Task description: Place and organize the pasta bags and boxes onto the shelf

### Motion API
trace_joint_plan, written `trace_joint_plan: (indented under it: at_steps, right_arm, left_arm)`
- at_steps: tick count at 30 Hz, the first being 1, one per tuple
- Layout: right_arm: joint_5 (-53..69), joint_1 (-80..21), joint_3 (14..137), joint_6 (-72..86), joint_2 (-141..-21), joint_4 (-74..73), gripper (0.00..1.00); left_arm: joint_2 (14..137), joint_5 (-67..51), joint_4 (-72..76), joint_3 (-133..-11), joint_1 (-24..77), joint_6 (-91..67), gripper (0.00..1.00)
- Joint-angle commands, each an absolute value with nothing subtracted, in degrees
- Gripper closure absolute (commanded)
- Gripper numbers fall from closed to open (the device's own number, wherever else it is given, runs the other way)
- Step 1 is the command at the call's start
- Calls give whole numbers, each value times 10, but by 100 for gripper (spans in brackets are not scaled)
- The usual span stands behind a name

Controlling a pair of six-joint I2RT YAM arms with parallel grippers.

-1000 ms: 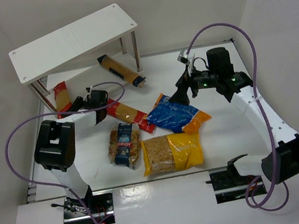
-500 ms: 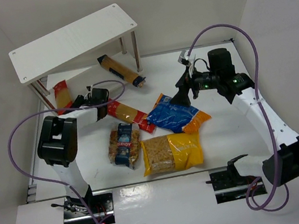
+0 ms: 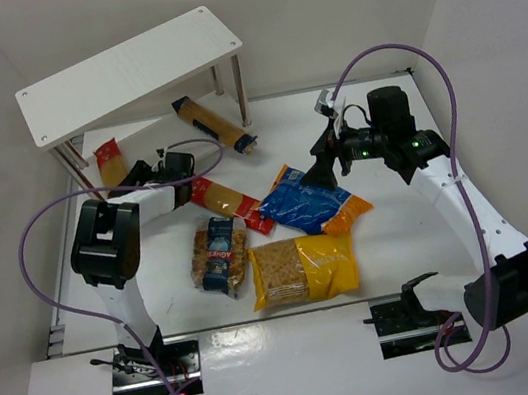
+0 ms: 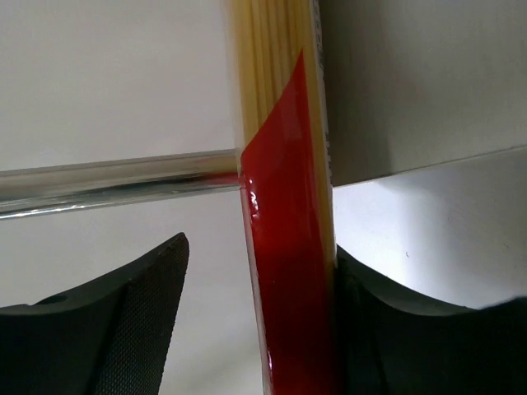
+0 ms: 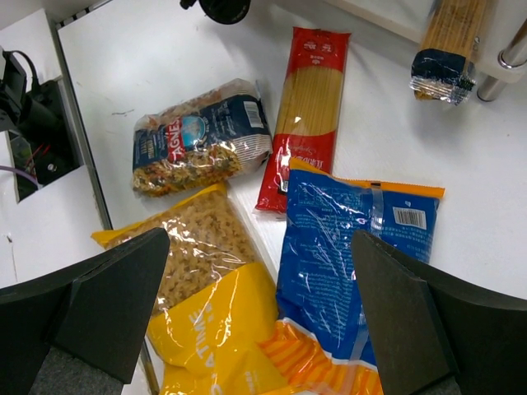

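Right now I am holding my left gripper (image 4: 259,271) partly open around a red-and-clear spaghetti packet (image 4: 284,247): the packet is touching the finger at three o'clock and standing apart from the finger at nine o'clock. A chrome shelf leg (image 4: 115,185) is meeting its nine-o'clock edge. From above, the packet is lying under the left end of the shelf (image 3: 132,73), at nine o'clock from my wrist, close to the table's (image 3: 392,237) left edge. My right gripper (image 3: 324,171) is hovering wide open, gripping nothing, over the blue-orange bag (image 3: 311,205); bare table is showing toward its four o'clock.
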State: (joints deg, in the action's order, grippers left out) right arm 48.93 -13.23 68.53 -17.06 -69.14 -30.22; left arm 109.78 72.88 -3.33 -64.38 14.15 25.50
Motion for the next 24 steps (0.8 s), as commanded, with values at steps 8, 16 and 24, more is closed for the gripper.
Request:
trace_joint_plan:
  at_steps: [8, 16, 24]
  right_arm:
    - [507, -129, 682, -183, -679, -300, 0]
    - [507, -129, 682, -183, -674, -300, 0]
    - [512, -129, 682, -183, -674, -300, 0]
  left_arm:
    - [1087, 747, -15, -669, 144, 265, 24]
    - [1087, 717, -55, -669, 167, 252, 22]
    - [1057, 658, -112, -640, 232, 242, 19]
